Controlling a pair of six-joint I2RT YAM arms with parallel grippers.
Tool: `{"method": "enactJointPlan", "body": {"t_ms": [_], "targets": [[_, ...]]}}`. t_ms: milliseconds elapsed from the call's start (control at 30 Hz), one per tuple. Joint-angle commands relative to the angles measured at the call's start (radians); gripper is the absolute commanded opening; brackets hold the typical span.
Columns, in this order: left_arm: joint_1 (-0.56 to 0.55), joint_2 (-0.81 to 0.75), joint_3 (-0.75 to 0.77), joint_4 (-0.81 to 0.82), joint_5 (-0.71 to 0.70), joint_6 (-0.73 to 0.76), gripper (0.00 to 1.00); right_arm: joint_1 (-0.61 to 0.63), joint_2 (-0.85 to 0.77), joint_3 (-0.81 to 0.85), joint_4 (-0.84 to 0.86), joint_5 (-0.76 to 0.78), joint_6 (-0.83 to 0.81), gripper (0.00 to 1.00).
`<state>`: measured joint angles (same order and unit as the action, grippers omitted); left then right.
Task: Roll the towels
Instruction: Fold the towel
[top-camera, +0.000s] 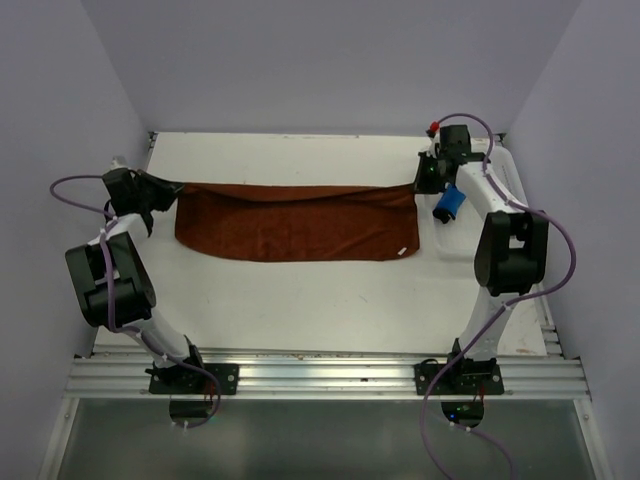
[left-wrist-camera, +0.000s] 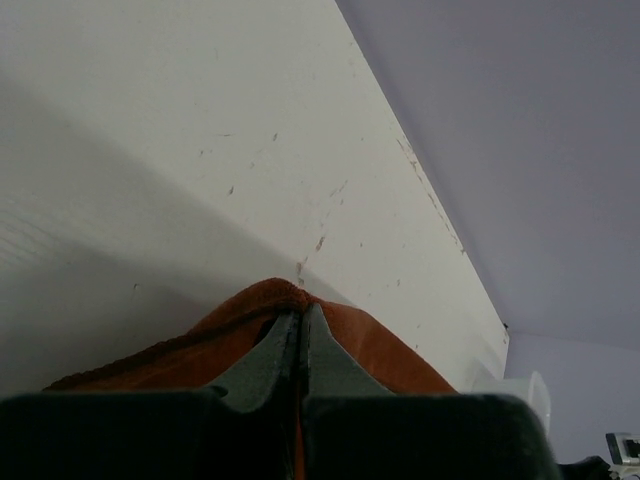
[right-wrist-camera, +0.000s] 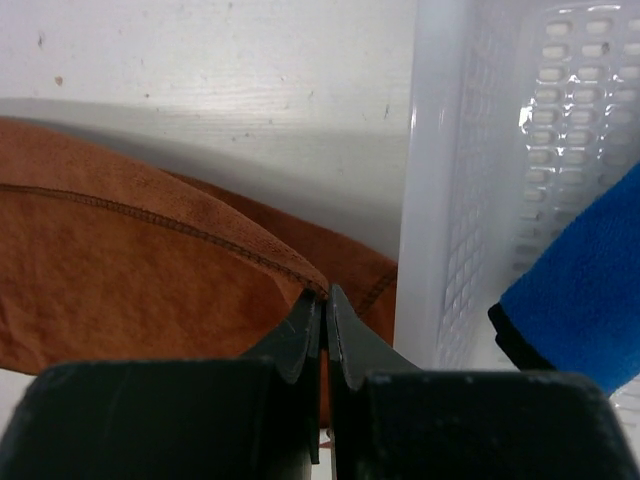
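While both grippers pinch the brown towel's (top-camera: 295, 228) far corners, left gripper (left-wrist-camera: 300, 335) and right gripper (right-wrist-camera: 325, 305) clamped tight, the blue towel (right-wrist-camera: 585, 300) sits in the basket (right-wrist-camera: 470, 200) right of the right one.

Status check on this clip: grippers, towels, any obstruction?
Left gripper and right gripper shut on brown towel, far corners. Blue towel in basket. Nothing in the way.

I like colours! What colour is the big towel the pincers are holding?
Rust-brown towel; it shows best in the top external view.
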<state>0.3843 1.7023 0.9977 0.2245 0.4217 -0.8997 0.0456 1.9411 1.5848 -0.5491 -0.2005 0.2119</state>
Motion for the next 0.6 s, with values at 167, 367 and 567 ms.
{"method": "enactJointPlan", "body": {"t_ms": [167,367,567], "targets": [[0.079,-0.047,-0.045,0.036,0.1,-0.025,0.0,0.013,-0.246,-0.227,0.236,-0.025,-0.133,0.01],[0.099,-0.047,-0.054,0.035,0.153,-0.027,0.0,0.017,-0.376,-0.449,0.464,-0.04,-0.268,0.0],[0.105,-0.047,-0.076,0.036,0.193,-0.031,0.0,0.017,-0.464,-0.607,0.607,-0.036,-0.388,0.0]]}}
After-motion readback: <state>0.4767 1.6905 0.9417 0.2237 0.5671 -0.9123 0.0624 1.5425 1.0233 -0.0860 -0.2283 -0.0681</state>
